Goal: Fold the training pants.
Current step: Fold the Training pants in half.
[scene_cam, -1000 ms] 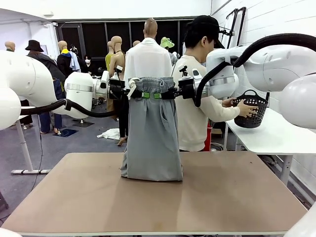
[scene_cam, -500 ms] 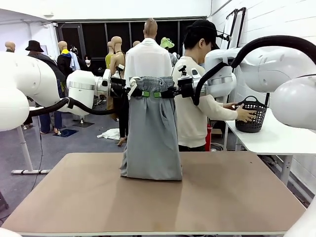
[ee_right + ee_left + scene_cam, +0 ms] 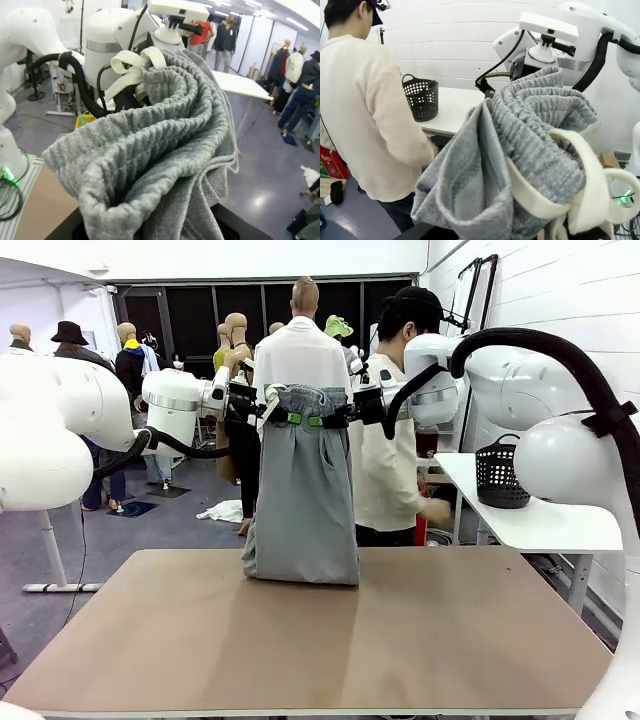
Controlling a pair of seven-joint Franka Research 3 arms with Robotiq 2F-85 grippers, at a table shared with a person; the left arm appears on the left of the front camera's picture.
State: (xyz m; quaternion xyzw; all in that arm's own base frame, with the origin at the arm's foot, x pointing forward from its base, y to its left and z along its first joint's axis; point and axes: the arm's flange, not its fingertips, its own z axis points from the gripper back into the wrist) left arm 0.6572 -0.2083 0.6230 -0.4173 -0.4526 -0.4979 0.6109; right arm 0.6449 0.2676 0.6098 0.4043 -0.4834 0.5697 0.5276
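Brown table [image 3: 420, 660], far-middle: pants [image 3: 300, 500] hang upright, lower edge smooth and straight. Left hand [image 3: 272, 418] and right hand [image 3: 340, 420] each pinch a waistband end. Step: lay-down; next likely lowering waistband flat for folding.

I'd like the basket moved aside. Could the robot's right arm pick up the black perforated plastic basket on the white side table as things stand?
Probably not: the right gripper is shut on the light grey jersey training pants, held up together with the left gripper. The black perforated basket stands unobstructed on the white side table.
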